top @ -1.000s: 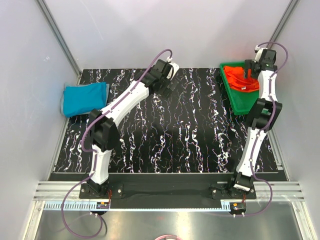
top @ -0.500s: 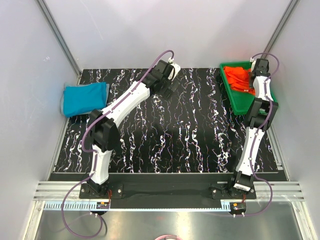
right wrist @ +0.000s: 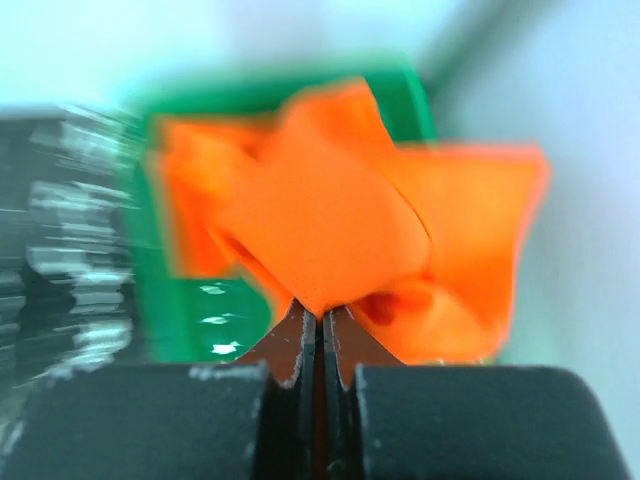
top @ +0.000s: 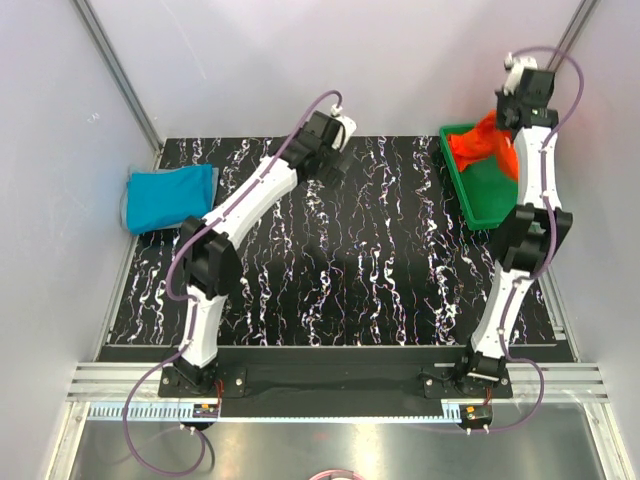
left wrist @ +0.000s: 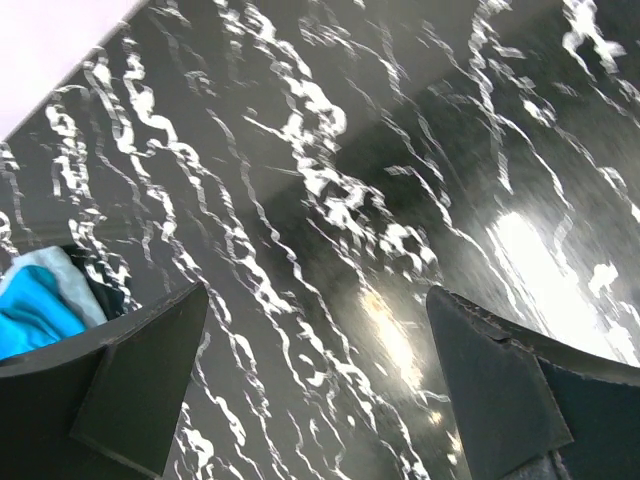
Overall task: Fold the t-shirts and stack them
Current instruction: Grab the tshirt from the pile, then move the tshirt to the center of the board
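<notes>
Slippage looked the likeliest trouble. The right gripper (right wrist: 315, 325) had its fingers pressed together on only a small pinch of the orange shirt (right wrist: 340, 220). The cloth bunched beyond the fingertips might, I'd guess, pull free under its own weight or snag on the rim of the green tray (top: 492, 208) below them. As far as I could see, the tray held nothing but the shirt's trailing lower part. The left gripper (left wrist: 320, 355) hovered over the table (top: 380, 260) with fingers spread wide, holding nothing. The teal shirt (top: 170, 197) lay in a folded bundle well off to the left of those fingers.
</notes>
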You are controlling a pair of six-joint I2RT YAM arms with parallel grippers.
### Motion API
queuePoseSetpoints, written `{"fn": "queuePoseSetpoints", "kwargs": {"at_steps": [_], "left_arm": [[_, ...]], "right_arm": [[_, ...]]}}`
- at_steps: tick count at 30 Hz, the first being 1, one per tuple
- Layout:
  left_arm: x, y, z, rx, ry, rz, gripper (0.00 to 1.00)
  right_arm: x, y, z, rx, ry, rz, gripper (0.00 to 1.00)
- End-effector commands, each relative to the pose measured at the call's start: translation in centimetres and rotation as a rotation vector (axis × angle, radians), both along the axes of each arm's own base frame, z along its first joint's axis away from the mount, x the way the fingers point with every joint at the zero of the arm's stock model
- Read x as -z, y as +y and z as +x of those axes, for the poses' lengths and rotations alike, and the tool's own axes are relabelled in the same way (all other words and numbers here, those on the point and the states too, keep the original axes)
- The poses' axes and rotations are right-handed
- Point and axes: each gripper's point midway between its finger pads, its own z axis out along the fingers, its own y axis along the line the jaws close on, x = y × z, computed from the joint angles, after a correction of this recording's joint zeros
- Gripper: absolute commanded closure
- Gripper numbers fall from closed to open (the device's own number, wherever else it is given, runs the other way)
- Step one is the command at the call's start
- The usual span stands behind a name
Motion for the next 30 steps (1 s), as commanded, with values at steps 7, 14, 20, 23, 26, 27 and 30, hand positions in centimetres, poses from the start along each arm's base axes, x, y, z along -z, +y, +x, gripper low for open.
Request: {"fn": "queuePoseSetpoints", "kwargs": {"at_steps": [7, 14, 20, 23, 26, 27, 30], "left_arm": [[-6.7, 8.5, 6.1, -0.229, -0.177, -0.108, 0.01], [-8.8, 15.5, 7.1, -0.463, -0.265, -0.088, 0.01], [-9.5, 18.3, 6.6, -0.553, -0.298, -0.062, 0.01], [-9.7, 19.0, 6.2, -0.591, -0.306, -0.064, 0.01], [-10.2, 19.8, 6.0, -0.615, -0.321, -0.056, 0.01], [-10.4, 20.0, 6.0, -0.62, -0.326, -0.056, 0.01], [-10.6, 20.9, 5.7, -0.647, -0.337, -0.044, 0.01]], "right_arm": [[-16.4, 23.3, -7.8, -0.648, -0.217, 0.394, 1.0], [-20.9, 32.8, -14.2, -0.983, -0.231, 0.538, 1.0], [-24.7, 37.1, -17.6, -1.157, -0.257, 0.628, 1.0], [-26.2, 39.1, -19.2, -1.242, -0.274, 0.647, 1.0], [-27.6, 40.6, -20.5, -1.313, -0.282, 0.708, 1.0], [-27.8, 41.0, -20.9, -1.333, -0.276, 0.727, 1.0], [-24.5, 41.8, -20.0, -1.301, -0.174, 0.778, 0.99]]}}
